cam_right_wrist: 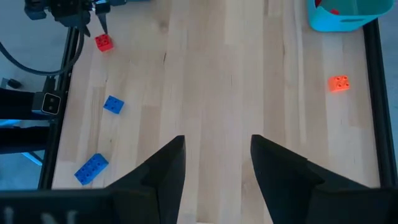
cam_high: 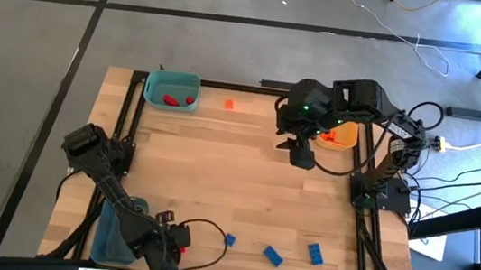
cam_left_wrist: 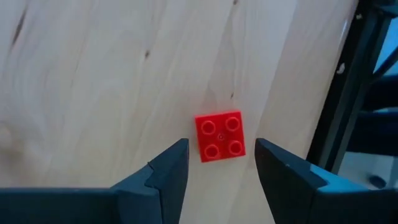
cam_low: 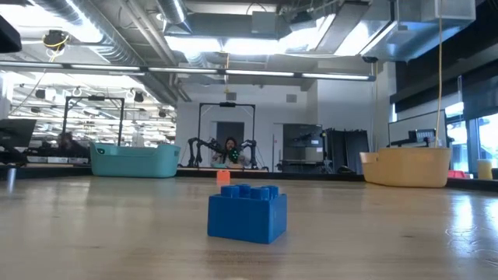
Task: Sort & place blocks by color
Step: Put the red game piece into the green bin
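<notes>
A red block lies flat on the table near its front left corner, studs up. My left gripper is open just above it, one finger on either side, touching nothing; it also shows in the high view. My right gripper is open and empty, high over the table's far right. An orange block lies at the far edge. Three blue blocks lie near the front edge. Red blocks lie in the teal bin.
A grey-blue bin stands at the front left beside my left arm. A yellow-orange bin with orange blocks stands at the far right, partly under my right arm. The table's middle is bare wood. A person shows far behind the table.
</notes>
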Action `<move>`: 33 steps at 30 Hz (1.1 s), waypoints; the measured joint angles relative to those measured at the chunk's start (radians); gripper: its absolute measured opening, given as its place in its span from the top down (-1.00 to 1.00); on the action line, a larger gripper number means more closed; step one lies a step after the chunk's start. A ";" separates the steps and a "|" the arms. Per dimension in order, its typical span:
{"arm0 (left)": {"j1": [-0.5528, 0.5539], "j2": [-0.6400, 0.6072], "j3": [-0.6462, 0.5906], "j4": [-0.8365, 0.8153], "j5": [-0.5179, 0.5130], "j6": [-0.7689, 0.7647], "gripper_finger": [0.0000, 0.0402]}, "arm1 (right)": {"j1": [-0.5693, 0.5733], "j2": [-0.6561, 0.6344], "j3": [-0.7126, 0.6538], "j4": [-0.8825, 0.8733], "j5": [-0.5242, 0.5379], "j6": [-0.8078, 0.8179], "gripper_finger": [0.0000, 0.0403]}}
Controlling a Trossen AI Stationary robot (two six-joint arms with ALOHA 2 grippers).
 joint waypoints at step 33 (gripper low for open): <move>-0.006 0.098 -0.033 0.037 -0.037 -0.043 0.12 | 0.000 0.000 0.000 0.000 0.000 -0.002 0.10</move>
